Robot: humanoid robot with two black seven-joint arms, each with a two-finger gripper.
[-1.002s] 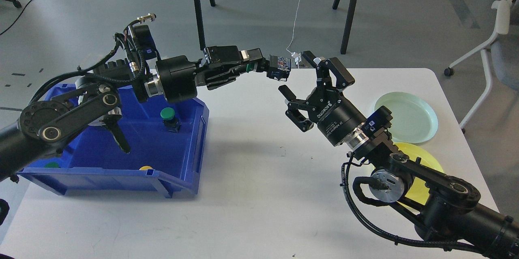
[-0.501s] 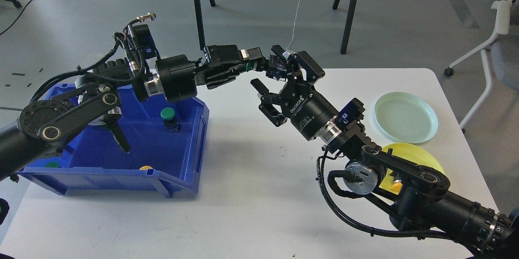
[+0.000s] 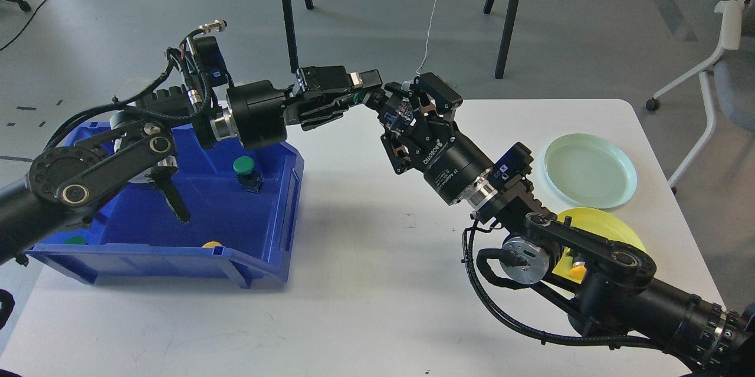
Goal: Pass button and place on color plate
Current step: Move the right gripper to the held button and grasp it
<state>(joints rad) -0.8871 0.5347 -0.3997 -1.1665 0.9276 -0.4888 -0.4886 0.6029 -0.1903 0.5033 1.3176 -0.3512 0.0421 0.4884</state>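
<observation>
My left gripper (image 3: pixel 373 95) reaches over the table's back edge, shut on a green-capped button (image 3: pixel 399 110) with a dark body. My right gripper (image 3: pixel 406 117) has come up from the right, and its fingers are closed around the button's body from the other side. Both grippers hold the button in the air above the table. A pale green plate (image 3: pixel 591 171) lies at the right edge. A yellow plate (image 3: pixel 616 228) lies in front of it, partly hidden by my right arm, with a yellow-orange button (image 3: pixel 578 272) on it.
A blue bin (image 3: pixel 268 229) stands at the left with a green button (image 3: pixel 245 168), a yellow one (image 3: pixel 211 243) and another green one (image 3: pixel 75 240) in it. The white table (image 3: pixel 365 282) carries both. Tripod legs and a chair stand beyond the table.
My right gripper moved left up to the button held by my left gripper and closed its fingers on it. The left arm stayed in place.
</observation>
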